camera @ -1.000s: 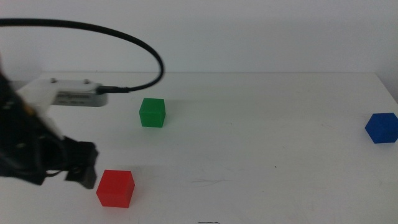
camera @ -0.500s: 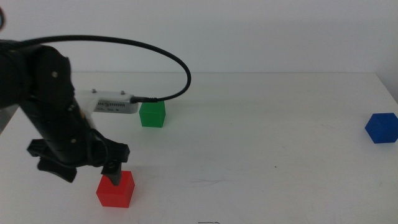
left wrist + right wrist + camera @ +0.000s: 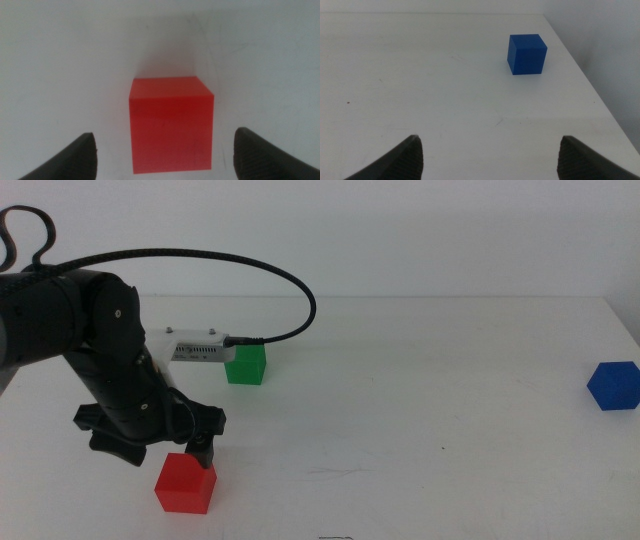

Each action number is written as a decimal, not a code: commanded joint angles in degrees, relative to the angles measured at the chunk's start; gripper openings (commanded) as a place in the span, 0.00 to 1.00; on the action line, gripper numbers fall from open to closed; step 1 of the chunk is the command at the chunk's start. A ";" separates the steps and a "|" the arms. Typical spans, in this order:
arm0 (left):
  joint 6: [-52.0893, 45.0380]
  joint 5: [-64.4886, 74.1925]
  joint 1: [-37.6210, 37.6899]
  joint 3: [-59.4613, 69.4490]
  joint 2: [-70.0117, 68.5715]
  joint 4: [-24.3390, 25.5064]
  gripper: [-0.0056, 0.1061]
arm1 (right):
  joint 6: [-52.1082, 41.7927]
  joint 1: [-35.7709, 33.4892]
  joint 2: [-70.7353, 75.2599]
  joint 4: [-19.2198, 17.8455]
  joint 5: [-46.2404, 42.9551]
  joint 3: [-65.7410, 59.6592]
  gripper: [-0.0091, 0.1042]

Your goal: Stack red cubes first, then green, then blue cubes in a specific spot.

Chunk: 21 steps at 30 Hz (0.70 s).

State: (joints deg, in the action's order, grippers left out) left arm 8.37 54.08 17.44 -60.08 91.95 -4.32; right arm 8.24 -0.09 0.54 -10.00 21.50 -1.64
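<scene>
The red cube (image 3: 185, 485) rests on the white table near the front left. My left gripper (image 3: 158, 452) hangs open just above it, one jaw on each side and neither touching. In the left wrist view the red cube (image 3: 170, 125) sits centred between the open jaws of the left gripper (image 3: 167, 159). The green cube (image 3: 246, 366) stands farther back, partly behind the wrist camera housing. Far to the right lies the blue cube (image 3: 613, 385). The right wrist view shows the blue cube (image 3: 526, 53) well ahead of my right gripper (image 3: 490, 160), which is open and holds nothing.
A black cable (image 3: 270, 275) loops above the left arm. The table's right edge (image 3: 625, 330) runs just behind the blue cube. The same table edge (image 3: 590, 85) shows close beside the blue cube in the right wrist view.
The left arm has swung in from the left and moved over the red cube, so its jaws now straddle it. None of the cubes has moved.
</scene>
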 commanded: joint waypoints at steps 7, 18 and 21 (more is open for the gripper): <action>2.66 -2.18 0.24 -1.83 -2.00 -0.93 0.89 | -0.54 0.35 1.28 -1.12 -4.14 1.03 0.79; 2.66 -2.44 0.24 -1.83 2.65 -2.51 0.76 | -0.54 0.35 1.28 -1.12 -4.14 1.03 0.79; 2.59 -2.78 0.24 -1.83 3.45 -2.82 0.74 | -0.54 0.35 1.28 -1.12 -4.14 1.03 0.79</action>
State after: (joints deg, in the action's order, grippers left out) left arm 10.83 51.90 17.44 -60.25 97.30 -6.14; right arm 8.24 -0.09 0.54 -10.00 21.50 -1.64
